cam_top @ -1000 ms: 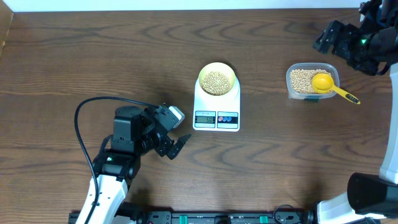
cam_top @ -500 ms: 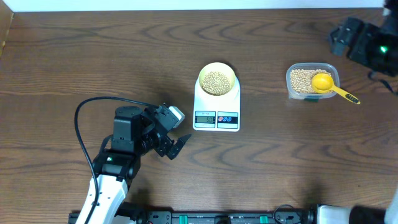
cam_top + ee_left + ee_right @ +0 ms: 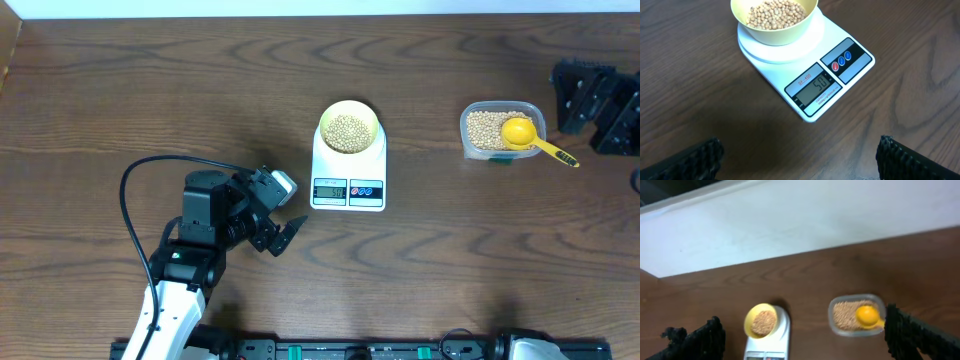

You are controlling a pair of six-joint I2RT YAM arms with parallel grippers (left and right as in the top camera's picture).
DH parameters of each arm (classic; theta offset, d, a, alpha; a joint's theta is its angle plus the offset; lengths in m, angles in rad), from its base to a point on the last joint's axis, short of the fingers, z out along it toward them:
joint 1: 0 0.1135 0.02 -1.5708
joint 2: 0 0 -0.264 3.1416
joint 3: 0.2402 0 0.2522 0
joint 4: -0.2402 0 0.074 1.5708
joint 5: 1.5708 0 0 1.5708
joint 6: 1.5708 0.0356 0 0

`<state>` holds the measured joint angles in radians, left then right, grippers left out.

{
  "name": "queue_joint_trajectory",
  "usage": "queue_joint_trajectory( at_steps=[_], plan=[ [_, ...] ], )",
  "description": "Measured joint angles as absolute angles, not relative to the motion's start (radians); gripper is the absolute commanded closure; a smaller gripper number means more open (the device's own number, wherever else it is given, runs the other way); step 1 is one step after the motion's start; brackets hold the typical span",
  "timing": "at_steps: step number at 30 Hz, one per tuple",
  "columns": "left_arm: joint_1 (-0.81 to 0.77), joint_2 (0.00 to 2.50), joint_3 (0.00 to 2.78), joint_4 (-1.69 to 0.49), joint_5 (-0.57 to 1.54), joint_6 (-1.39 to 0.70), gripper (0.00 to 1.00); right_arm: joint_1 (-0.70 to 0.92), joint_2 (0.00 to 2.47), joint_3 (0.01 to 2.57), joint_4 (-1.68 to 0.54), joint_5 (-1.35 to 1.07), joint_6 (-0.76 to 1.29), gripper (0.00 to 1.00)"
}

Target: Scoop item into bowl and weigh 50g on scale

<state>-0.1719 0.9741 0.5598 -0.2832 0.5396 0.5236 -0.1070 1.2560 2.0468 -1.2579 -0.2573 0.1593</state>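
Evidently the weighing is all but settled: the scale (image 3: 348, 170) sits on the table (image 3: 150, 100) with its display (image 3: 815, 86) facing the robot, and in the left wrist view that display reads 50. The bowl (image 3: 348, 128) stands on the scale's round platform, at the end away from the display, so the numbers are not covered. It holds a mound of beans (image 3: 774, 12) that sits below the rim.

To the right of the scale, well apart from it, is the clear tub (image 3: 500, 130) of spare beans. The yellow scoop (image 3: 520, 133) rests in the tub with its cup on the beans and its handle sticking out over the rim on the side away from the scale. My guess is it was parked there to be easy to take up again without spilling.

The left gripper (image 3: 799, 160) hangs just off the scale's front left corner with its jaws wide apart and nothing between them, its camera aimed at the display. The right gripper (image 3: 805, 337) is far to the right of the scale, beyond the tub, jaws also spread and empty, clear of everything
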Motion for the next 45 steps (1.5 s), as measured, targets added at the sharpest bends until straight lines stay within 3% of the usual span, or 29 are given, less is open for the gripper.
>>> queue_joint_trajectory(
  at_steps=[12, 29, 45],
  plan=[
    [-0.172, 0.974, 0.560, -0.283, 0.540, 0.524, 0.01, -0.106, 1.244, 1.923, -1.228, -0.184, -0.070, 0.01],
    [-0.172, 0.974, 0.560, -0.284, 0.539, 0.524, 0.01, -0.092, 0.565, 0.935, -0.603, -0.134, -0.205, 0.01],
    [-0.172, 0.974, 0.560, -0.283, 0.539, 0.524, 0.01, -0.020, 0.229, 0.369, -0.201, -0.135, -0.221, 0.01]
  ],
)
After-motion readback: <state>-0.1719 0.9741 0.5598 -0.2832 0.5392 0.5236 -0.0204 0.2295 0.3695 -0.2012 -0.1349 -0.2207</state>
